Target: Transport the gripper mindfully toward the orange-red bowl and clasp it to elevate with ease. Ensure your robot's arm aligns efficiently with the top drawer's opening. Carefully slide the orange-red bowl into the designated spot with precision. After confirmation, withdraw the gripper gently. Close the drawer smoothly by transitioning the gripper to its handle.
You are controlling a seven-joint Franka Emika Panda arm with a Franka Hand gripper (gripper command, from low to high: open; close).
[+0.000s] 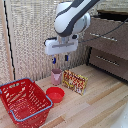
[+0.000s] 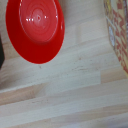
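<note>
1. The gripper (image 1: 60, 59) hangs in the air above the pink cup (image 1: 56, 76), fingers pointing down, with a clear gap between the two blue tips: released, holding nothing.
2. The robot's arm (image 1: 72, 17) comes down to it from the upper part of the exterior view.
3. The orange-red bowl (image 1: 55, 94) sits upright on the wooden table (image 1: 95, 107), just in front of the pink cup and beside the red mesh basket (image 1: 23, 100). In the wrist view the bowl (image 2: 35, 30) shows from above on pale planks.
4. A flat box (image 1: 75, 82) with red and yellow print stands just beside the pink cup, on the exterior view's right; its lettering is too blurred to read.
5. The top drawer (image 1: 107, 36) of the dresser, beyond the box, stands pulled out, its silver handle (image 1: 106, 36) across the front.
</note>
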